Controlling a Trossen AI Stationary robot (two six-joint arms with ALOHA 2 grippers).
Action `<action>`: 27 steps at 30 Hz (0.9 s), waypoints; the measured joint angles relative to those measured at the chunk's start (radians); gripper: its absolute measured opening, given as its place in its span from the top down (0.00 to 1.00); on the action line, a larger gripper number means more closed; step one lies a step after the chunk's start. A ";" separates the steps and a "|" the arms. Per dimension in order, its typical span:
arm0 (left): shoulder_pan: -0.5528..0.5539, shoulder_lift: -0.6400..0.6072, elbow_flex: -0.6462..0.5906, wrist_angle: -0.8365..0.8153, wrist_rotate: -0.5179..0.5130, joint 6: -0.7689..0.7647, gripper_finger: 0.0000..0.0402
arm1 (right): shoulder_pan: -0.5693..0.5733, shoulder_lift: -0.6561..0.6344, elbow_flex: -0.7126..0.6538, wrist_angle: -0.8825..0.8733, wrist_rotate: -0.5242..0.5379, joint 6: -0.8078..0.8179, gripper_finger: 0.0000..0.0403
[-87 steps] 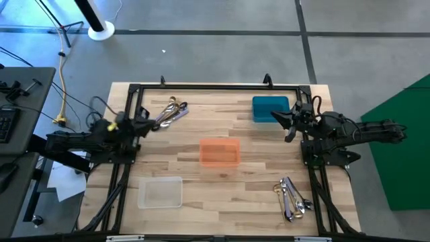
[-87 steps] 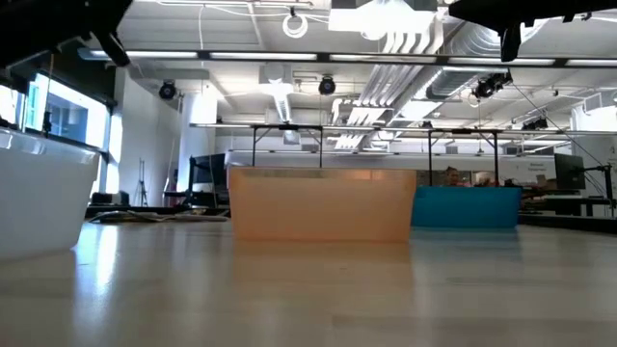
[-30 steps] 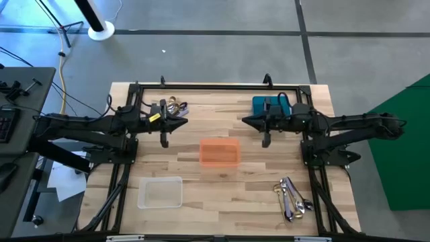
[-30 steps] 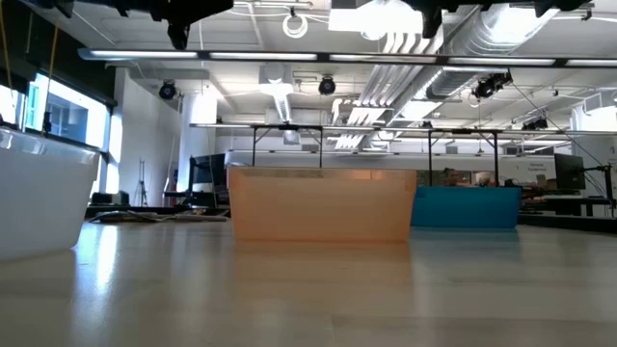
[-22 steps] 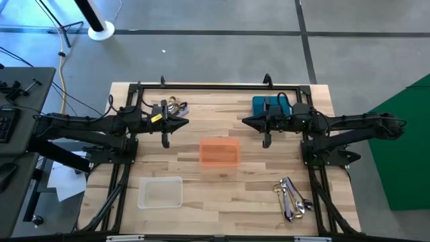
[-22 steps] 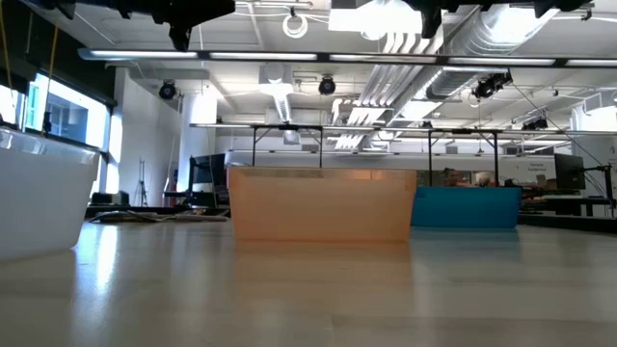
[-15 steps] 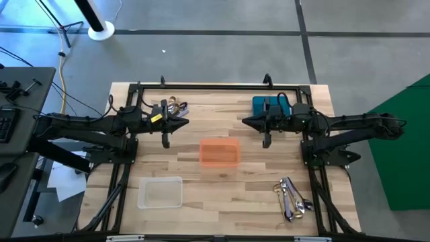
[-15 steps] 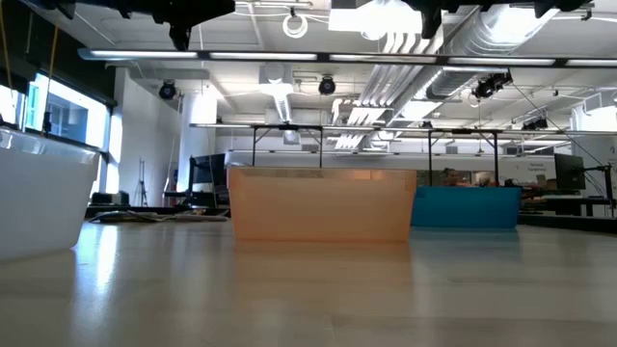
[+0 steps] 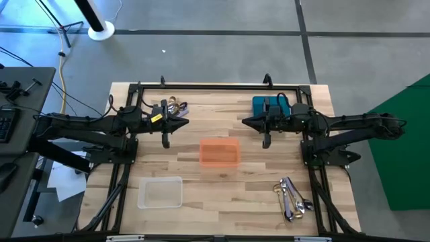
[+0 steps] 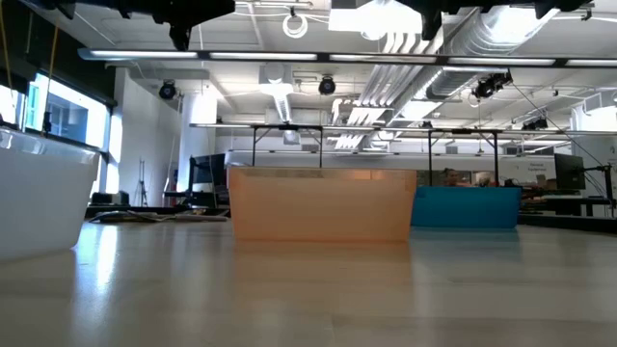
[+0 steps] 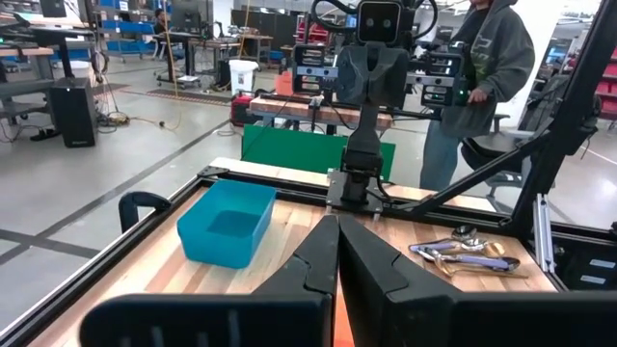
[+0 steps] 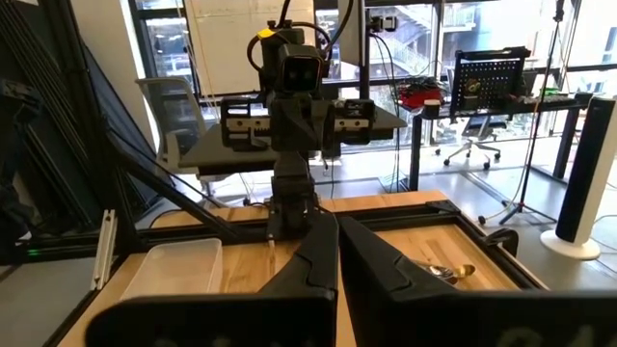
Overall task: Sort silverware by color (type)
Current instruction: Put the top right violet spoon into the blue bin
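- Hovering above the wooden worktop (image 9: 222, 195), both arms reach inward from opposite sides and face each other across the middle.
- Left tool (image 9: 183, 122) has its fingers pressed together, holding nothing; it sits near the far left part of the worktop.
- Right tool (image 9: 246, 122) is likewise closed and empty, just in front of the blue bin (image 9: 269, 106).
- One pile of silverware (image 9: 173, 106) lies at the far left, just behind the left arm's wrist and partly hidden by it.
- A second pile of silverware (image 9: 291, 195) lies at the near right corner, well apart from the right tool.
- An orange bin (image 9: 220, 152) stands in the middle, between and slightly nearer than the two tools.
- A clear bin (image 9: 160, 192) sits at the near left.
- Beyond the worktop, the left wrist view shows a person (image 11: 479, 72) in a grey hooded top standing.
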 joint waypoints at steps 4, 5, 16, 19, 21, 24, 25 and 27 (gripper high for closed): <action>0.000 0.000 0.000 0.000 0.000 0.000 0.99 | 0.000 0.000 0.000 0.000 0.000 0.005 1.00; 0.000 0.000 0.000 0.000 0.000 0.001 0.99 | 0.000 0.000 0.000 0.000 0.000 0.005 1.00; 0.017 0.007 0.000 -0.002 -0.147 -0.096 0.98 | 0.000 0.000 0.000 -0.030 0.000 0.036 1.00; 0.070 0.022 0.000 -0.014 -0.183 -0.133 0.92 | 0.000 0.000 0.000 -0.032 0.000 0.043 1.00; 0.121 0.034 0.000 -0.042 -0.172 -0.175 0.86 | 0.000 0.000 0.000 -0.033 0.001 0.043 1.00; 0.214 0.050 0.002 -0.130 -0.114 -0.229 0.75 | 0.000 0.000 0.000 -0.047 0.001 0.043 1.00; 0.249 0.055 0.007 -0.185 -0.090 -0.245 0.71 | 0.000 0.000 0.000 -0.051 0.001 0.043 1.00; 0.324 0.072 0.038 -0.321 -0.061 -0.261 0.64 | 0.000 0.000 0.000 -0.060 0.001 0.043 1.00</action>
